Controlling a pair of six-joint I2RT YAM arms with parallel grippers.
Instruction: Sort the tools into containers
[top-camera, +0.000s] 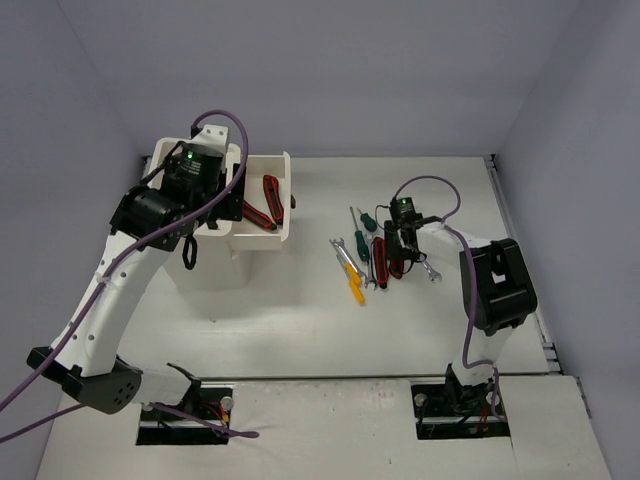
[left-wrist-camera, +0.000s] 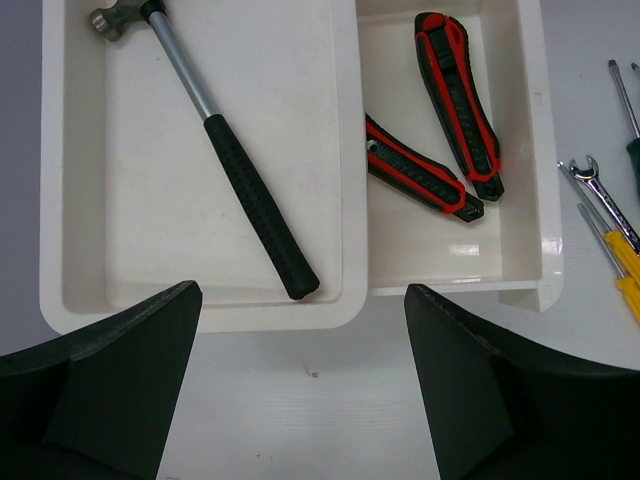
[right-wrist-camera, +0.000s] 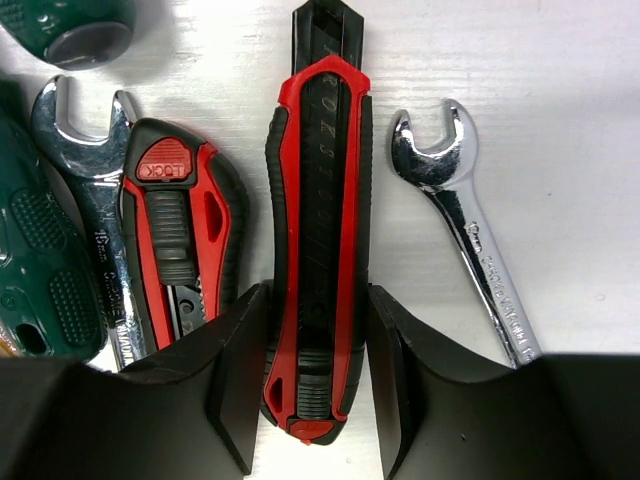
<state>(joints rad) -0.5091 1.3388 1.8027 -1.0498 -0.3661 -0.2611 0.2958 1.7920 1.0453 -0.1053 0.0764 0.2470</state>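
Observation:
My right gripper (right-wrist-camera: 315, 400) is down on the table, its jaws closed against both sides of a red-and-black utility knife (right-wrist-camera: 320, 200). A second such knife (right-wrist-camera: 175, 230) lies just to its left, and a silver wrench (right-wrist-camera: 460, 230) to its right. My left gripper (left-wrist-camera: 300, 390) is open and empty, above the near edge of the white cabinet (top-camera: 235, 262). A black-handled hammer (left-wrist-camera: 250, 190) lies in its top tray (left-wrist-camera: 50, 200). Two more red-and-black knives (left-wrist-camera: 455, 100) lie in the open drawer (left-wrist-camera: 530, 150).
Green screwdrivers (top-camera: 362, 240), yellow screwdrivers (top-camera: 355, 285) and another wrench (right-wrist-camera: 90, 150) lie on the table left of my right gripper (top-camera: 397, 262). A wrench (top-camera: 430, 270) lies on its right. The open drawer (top-camera: 262, 236) juts toward these tools.

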